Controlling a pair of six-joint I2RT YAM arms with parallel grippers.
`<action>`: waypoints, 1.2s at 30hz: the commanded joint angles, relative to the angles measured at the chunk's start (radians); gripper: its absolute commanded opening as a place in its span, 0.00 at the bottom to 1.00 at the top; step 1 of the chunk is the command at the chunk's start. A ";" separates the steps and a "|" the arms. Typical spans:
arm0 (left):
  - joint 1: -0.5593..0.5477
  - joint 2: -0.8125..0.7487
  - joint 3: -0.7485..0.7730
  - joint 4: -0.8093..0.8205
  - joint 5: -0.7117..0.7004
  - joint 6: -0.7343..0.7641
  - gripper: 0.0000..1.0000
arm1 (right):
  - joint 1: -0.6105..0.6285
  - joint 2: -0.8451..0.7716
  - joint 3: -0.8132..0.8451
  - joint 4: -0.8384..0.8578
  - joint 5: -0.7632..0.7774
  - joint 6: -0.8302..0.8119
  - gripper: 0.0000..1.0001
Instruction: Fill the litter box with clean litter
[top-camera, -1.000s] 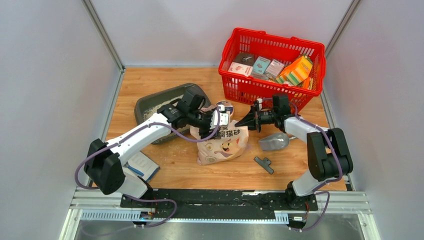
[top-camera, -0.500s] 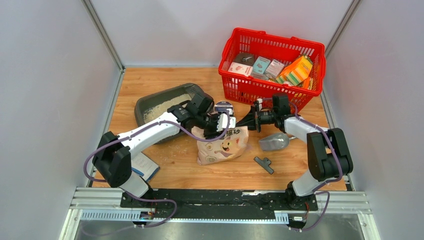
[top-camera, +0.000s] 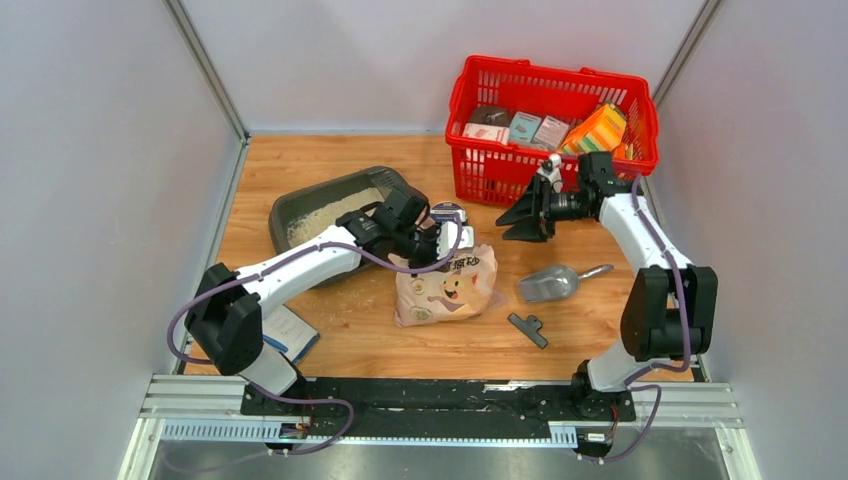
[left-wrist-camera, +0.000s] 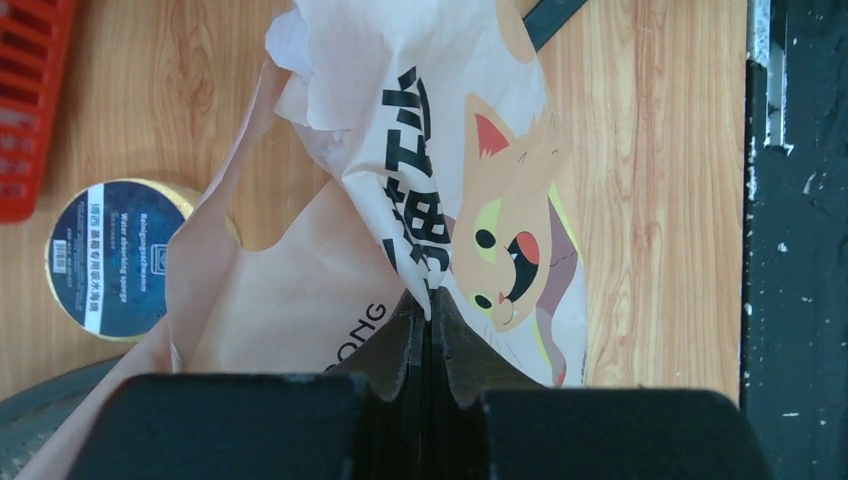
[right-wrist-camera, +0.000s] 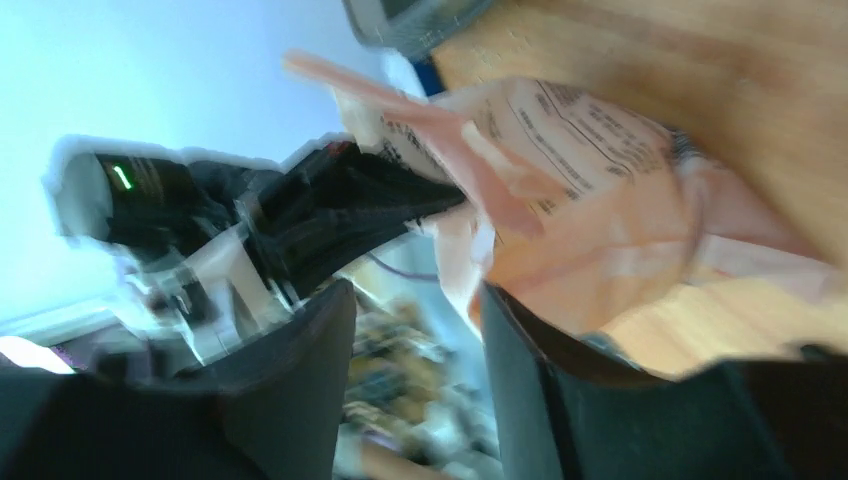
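The dark grey litter box (top-camera: 300, 205) sits at the left and holds pale clean litter (top-camera: 330, 213). A beige-pink litter bag (top-camera: 447, 287) with a cartoon cat stands in the middle of the table. My left gripper (top-camera: 441, 246) is shut on a fold of its top edge. In the left wrist view the gripper (left-wrist-camera: 430, 303) pinches the printed paper of the bag (left-wrist-camera: 505, 200). My right gripper (top-camera: 524, 216) hangs open in front of the red basket, apart from the bag. The blurred right wrist view shows its gripper (right-wrist-camera: 415, 335) holding nothing, with the bag (right-wrist-camera: 600, 200) beyond it.
A red basket (top-camera: 480, 172) of boxes stands at the back right. A silver scoop (top-camera: 549, 284) and a black clip (top-camera: 527, 329) lie right of the bag. A round sponge (top-camera: 449, 212) sits just behind the bag, and a booklet (top-camera: 285, 331) lies near the left arm's base.
My right gripper has opened, let go of the bag and pulled back up and right toward the basket. My left gripper has closed on the bag's top edge.
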 joint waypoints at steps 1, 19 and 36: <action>0.006 -0.045 -0.034 0.074 0.018 -0.153 0.05 | 0.044 -0.146 0.221 -0.307 0.172 -0.823 0.57; 0.040 -0.081 -0.128 0.232 0.029 -0.403 0.06 | 0.472 -0.424 -0.158 0.176 0.486 -1.549 0.68; 0.080 -0.065 -0.126 0.279 0.081 -0.476 0.06 | 0.488 -0.348 -0.237 0.144 0.548 -1.597 0.56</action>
